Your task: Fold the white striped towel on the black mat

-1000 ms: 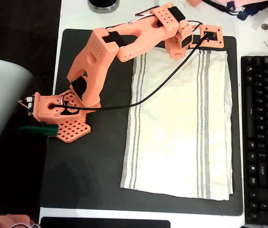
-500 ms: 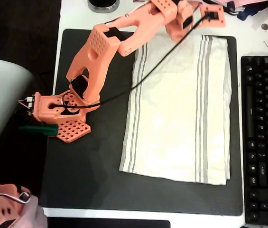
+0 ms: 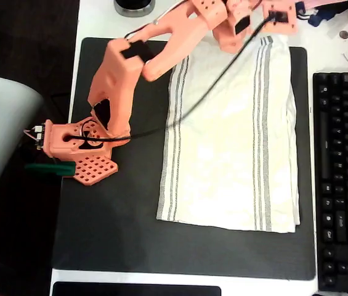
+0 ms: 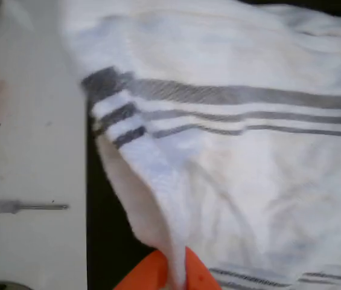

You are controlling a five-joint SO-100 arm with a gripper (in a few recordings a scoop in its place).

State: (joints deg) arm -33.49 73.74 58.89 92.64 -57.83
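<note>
In the overhead view the white striped towel (image 3: 235, 142) lies spread on the right half of the black mat (image 3: 118, 216), its grey stripes running up and down the picture. Its top edge reaches the mat's far edge. My orange gripper (image 3: 228, 44) sits at that top edge, between the two stripe groups. In the wrist view the orange fingertips (image 4: 170, 272) are shut on a raised fold of the towel (image 4: 236, 157), with a dark strip of the mat (image 4: 107, 229) beside it.
A black keyboard (image 3: 343, 179) lies along the mat's right side. The arm's base (image 3: 78, 145) stands on the mat's left part, and its black cable (image 3: 204, 98) drapes across the towel. A round dark object (image 3: 133, 6) is at the top. A thin metal tool (image 4: 19, 207) lies on the white table.
The gripper has moved toward the top of the overhead picture, dragging the towel with it. The towel's near edge has slid upward on the mat.
</note>
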